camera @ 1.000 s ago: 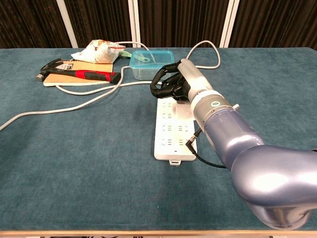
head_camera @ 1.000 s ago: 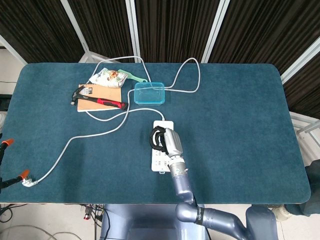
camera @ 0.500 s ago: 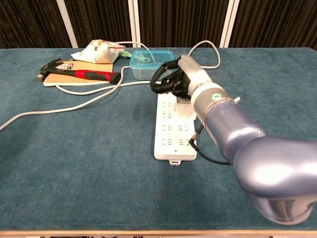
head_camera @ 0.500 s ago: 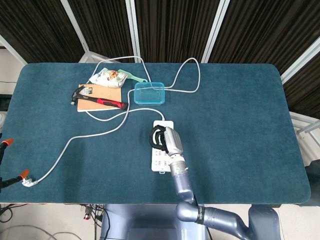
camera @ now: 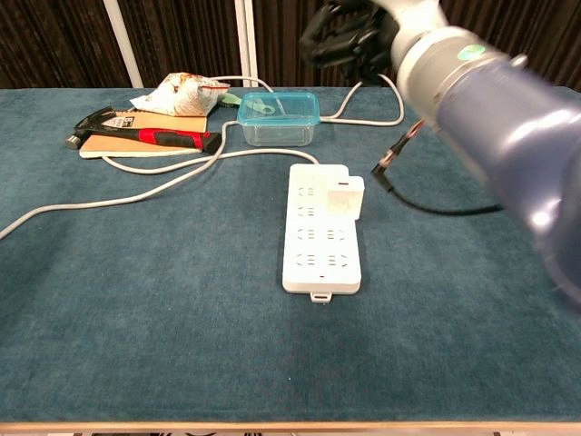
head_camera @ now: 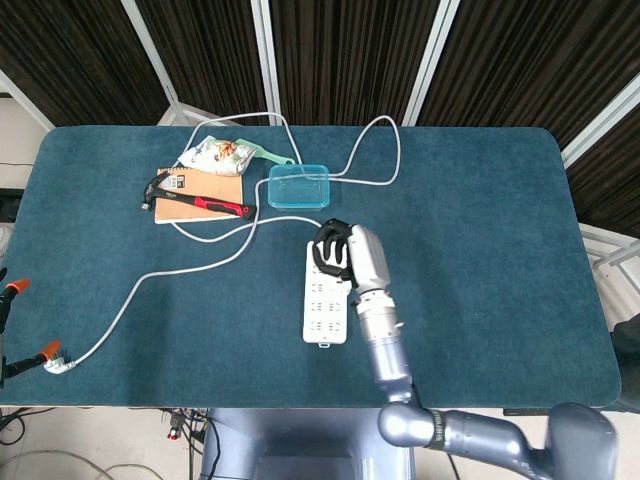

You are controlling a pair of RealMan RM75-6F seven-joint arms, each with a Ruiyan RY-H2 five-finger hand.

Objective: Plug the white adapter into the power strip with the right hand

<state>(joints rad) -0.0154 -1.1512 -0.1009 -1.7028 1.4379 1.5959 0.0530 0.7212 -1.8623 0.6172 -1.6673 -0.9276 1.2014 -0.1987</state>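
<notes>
Adapter (camera: 346, 197): white, seated upright in a socket at the far right end of the power strip (camera: 321, 243); nothing touches it. Judged plugged in, so the main step looks done.

Power strip: white, lying flat mid-table on the blue table (head_camera: 480, 200), its cable (head_camera: 200, 262) trailing off to the left edge.

Right hand (camera: 349, 36): raised above the table, well clear of the adapter; fingers curled inward, holding nothing. Judged to be lifted away so the adapter stands free. In the head view the hand (head_camera: 338, 250) overlaps the strip's far end and hides the adapter.

Left hand: visible only at the left edge of the head view.

Other items, far left of the table, apart from the strip: clear blue container (head_camera: 299, 186), hammer (head_camera: 200, 203) on a brown board (head_camera: 190, 190), snack bag (head_camera: 218, 153).
</notes>
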